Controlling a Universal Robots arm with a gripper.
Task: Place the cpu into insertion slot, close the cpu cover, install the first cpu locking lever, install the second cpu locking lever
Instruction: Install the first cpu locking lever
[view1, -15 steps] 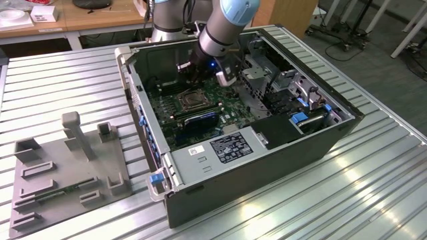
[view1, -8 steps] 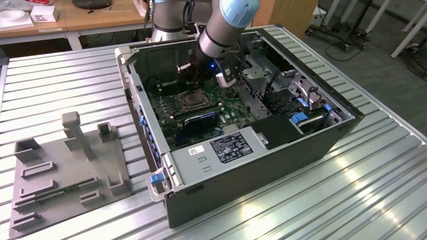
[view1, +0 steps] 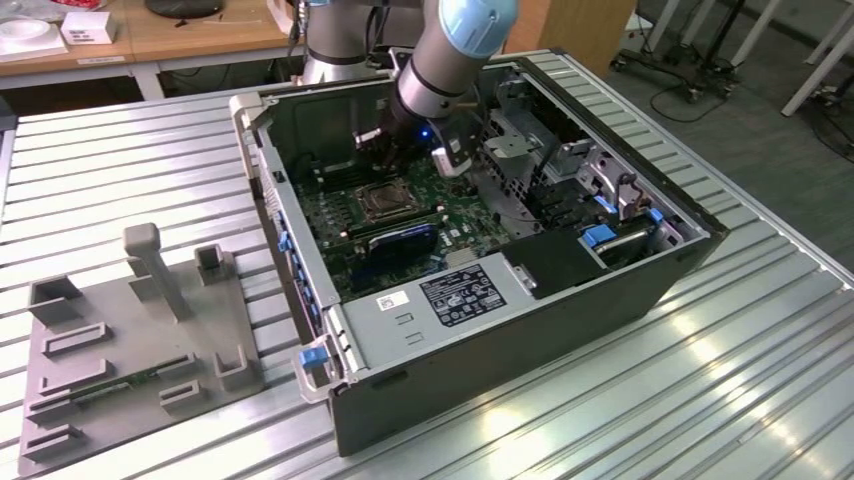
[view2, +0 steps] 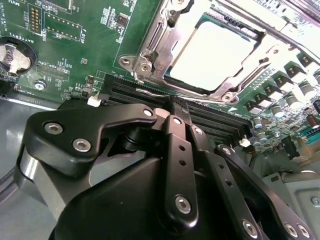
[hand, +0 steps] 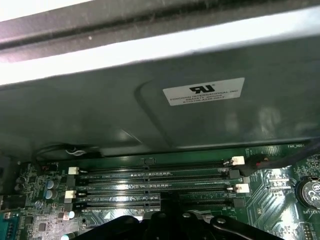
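In the second wrist view the cpu (view2: 210, 50), a pale square metal top, lies in the insertion slot (view2: 150, 62) on the green board. The silver cpu cover (view2: 172, 37) lies flat around it as a frame. My gripper (view2: 176, 107) is shut with nothing between its black fingers (view2: 172, 135), its tip over the long black memory slots (view2: 220, 122) beside the socket. In the exterior view the gripper (view1: 384, 165) reaches down into the open computer case (view1: 534, 330), just beyond the socket (view1: 383, 203). The first wrist view has the gripper's black links (hand: 165, 222) low over the memory slots (hand: 150, 187).
A grey case wall with a white label (hand: 204, 91) rises close behind the memory slots. Drive cages and blue clips (view1: 601, 235) crowd the case on the exterior view's right. A grey fixture plate (view1: 134, 340) with upright blocks stands on the ribbed metal table at the exterior view's left.
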